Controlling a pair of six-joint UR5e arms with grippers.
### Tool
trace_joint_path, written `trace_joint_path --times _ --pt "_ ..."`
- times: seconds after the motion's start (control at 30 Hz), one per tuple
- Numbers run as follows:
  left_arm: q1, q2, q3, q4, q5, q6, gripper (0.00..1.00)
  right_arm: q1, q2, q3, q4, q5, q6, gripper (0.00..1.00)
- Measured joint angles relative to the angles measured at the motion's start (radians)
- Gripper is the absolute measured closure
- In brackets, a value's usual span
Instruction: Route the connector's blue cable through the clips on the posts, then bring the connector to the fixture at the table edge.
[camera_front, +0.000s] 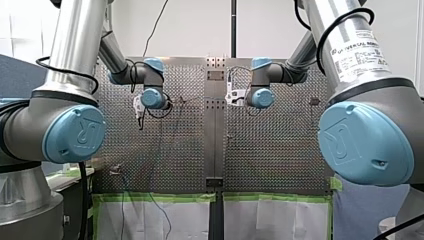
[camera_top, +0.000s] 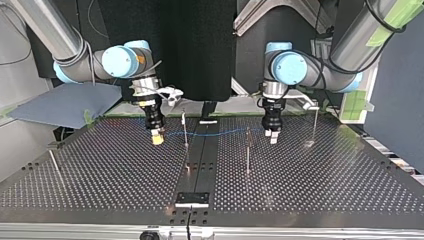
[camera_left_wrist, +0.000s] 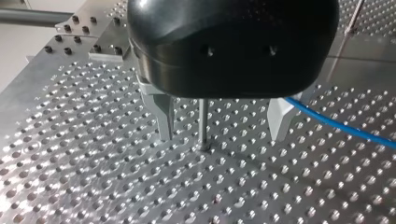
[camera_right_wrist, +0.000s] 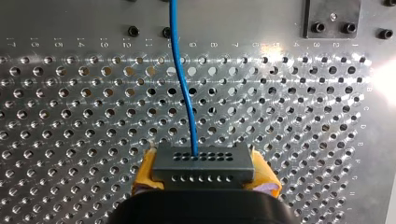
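Note:
A grey connector (camera_right_wrist: 203, 161) sits between the yellow pads (camera_right_wrist: 144, 175) of my right gripper (camera_right_wrist: 205, 173), which is shut on it just above the plate. Its blue cable (camera_right_wrist: 184, 88) leads straight ahead. In the top view the cable (camera_top: 220, 132) stretches from my right gripper (camera_top: 157, 139) past a thin post (camera_top: 185, 131) to my left gripper (camera_top: 272, 136). My left gripper (camera_left_wrist: 222, 137) is open, its fingers beside a thin metal post (camera_left_wrist: 203, 126). The blue cable (camera_left_wrist: 336, 123) passes beside one finger, untouched.
Another post (camera_top: 248, 150) stands near the table's middle seam. Further posts stand at the top view's right (camera_top: 315, 125) and left (camera_top: 55, 165). A black bracket (camera_top: 191, 198) sits at the near edge of the perforated table (camera_top: 310, 190).

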Motion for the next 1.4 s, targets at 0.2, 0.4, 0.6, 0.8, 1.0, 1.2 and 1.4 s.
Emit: trace_joint_path --times 0.2,0.4,0.6,0.8,1.0,1.2,1.4 --pt "-0.010 0.005 -0.028 0.011 0.049 -0.005 0.00 -0.002 0.000 0.000 0.004 -0.002 0.000 1.00" --pt "-0.019 0.007 -0.033 0.010 0.082 -0.011 0.00 -0.002 0.000 0.000 0.007 -0.002 0.000 1.00" --pt "-0.023 0.024 -0.047 0.012 0.086 -0.032 0.00 -0.002 0.000 0.000 0.016 -0.002 -0.002 1.00" --pt "-0.024 0.062 -0.074 0.028 0.078 -0.064 0.00 0.000 0.000 0.000 0.018 -0.002 -0.002 1.00" --pt "-0.030 0.072 -0.079 0.030 0.081 -0.067 0.00 0.000 0.000 0.000 0.019 -0.002 -0.002 1.00" --pt "-0.039 0.073 -0.079 0.030 0.086 -0.067 0.00 0.001 0.000 0.000 0.021 -0.002 -0.001 1.00" --pt "-0.043 0.073 -0.079 0.030 0.090 -0.067 0.00 0.001 0.000 -0.001 0.022 -0.002 -0.001 1.00"
